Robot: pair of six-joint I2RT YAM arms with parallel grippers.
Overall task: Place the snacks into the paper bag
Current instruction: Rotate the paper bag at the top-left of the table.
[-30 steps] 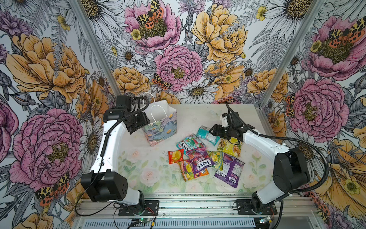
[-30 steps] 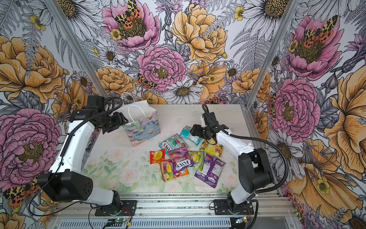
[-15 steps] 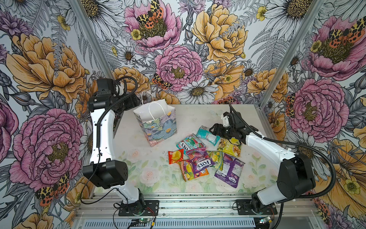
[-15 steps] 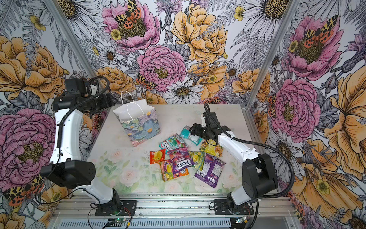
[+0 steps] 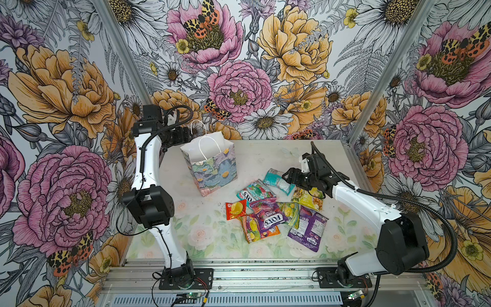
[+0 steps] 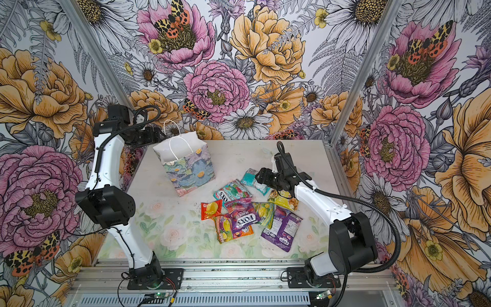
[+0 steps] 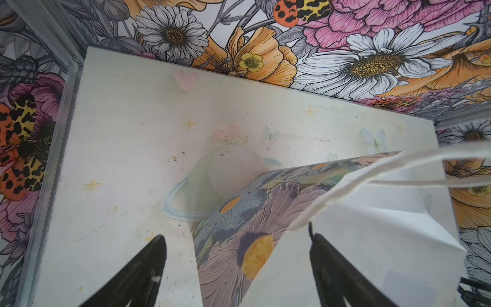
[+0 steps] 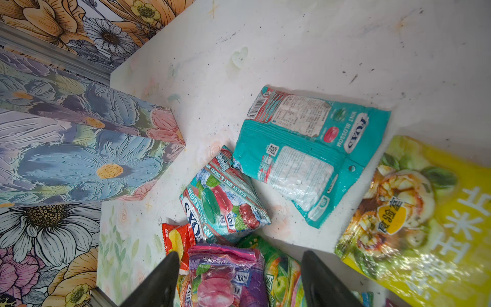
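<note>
At the back left of the table (image 5: 265, 151), the paper bag (image 5: 212, 172) stands upright on its base. Its long axis is vertical and its open mouth points up, so the white inside is visible in both top views. The snacks (image 5: 268, 214) all lie flat on the table outside the bag, in a loose heap to its right and nearer the front, several overlapping. The teal packet (image 5: 277, 180) lies at the back of the heap, back side up, with its long axis diagonal, from back left to front right. The large purple packet (image 5: 308, 230) lies at the front right of the heap, its long axis running roughly from front to back, a little slanted.

The left arm (image 5: 148, 164) rises steeply from its base at the front rail (image 5: 265, 273), bends at the elbow, and its wrist turns sideways toward the bag. The left gripper (image 7: 236, 235) is at the back left rim of the bag with its jaws spread wide. In the left wrist view the edge of the bag shows between the two fingers (image 7: 148, 265), but they hold nothing. The right arm (image 5: 358, 202) stretches low from the front right toward the back left. The right gripper (image 5: 286, 176) points down and leftward above the teal packet, its jaws clearly apart and empty.
</note>
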